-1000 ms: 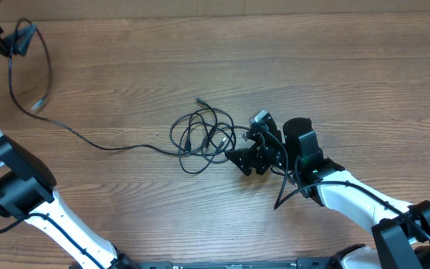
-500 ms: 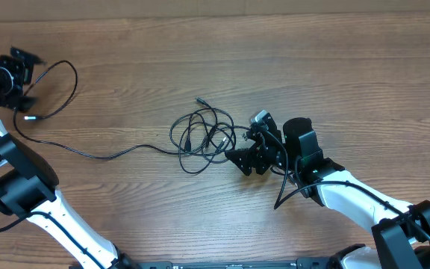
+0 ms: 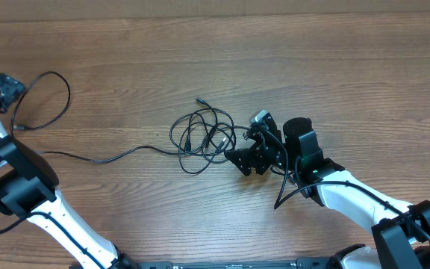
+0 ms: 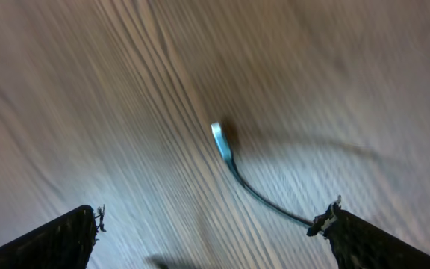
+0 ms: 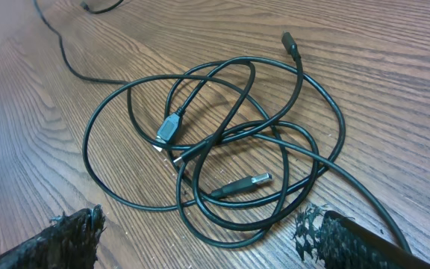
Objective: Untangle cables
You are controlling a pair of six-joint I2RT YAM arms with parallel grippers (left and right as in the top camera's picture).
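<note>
Several thin black cables (image 3: 204,140) lay in a loose tangle at the middle of the wooden table (image 3: 349,67). The right gripper (image 3: 242,144) sat just beside the tangle's right edge. Its jaws were spread wide and held nothing, and in its own wrist view the fingertips flanked the nearest loops. Inside the tangle a silver-tipped plug (image 5: 251,180) lay near the centre, a grey-ended plug (image 5: 169,128) lay to its left, and a small dark plug (image 5: 290,45) lay at the far side.

One long strand (image 3: 110,155) ran leftward from the tangle and curled into an open loop near the left gripper (image 3: 4,84) at the table's left edge. That gripper was also fully open and gripped nothing. Its blurred wrist view showed the strand's silver end (image 4: 219,140) lying on the wood between the fingers. The cord trailed toward the right-hand finger (image 4: 364,239), and whether it touched that finger could not be told.
</note>
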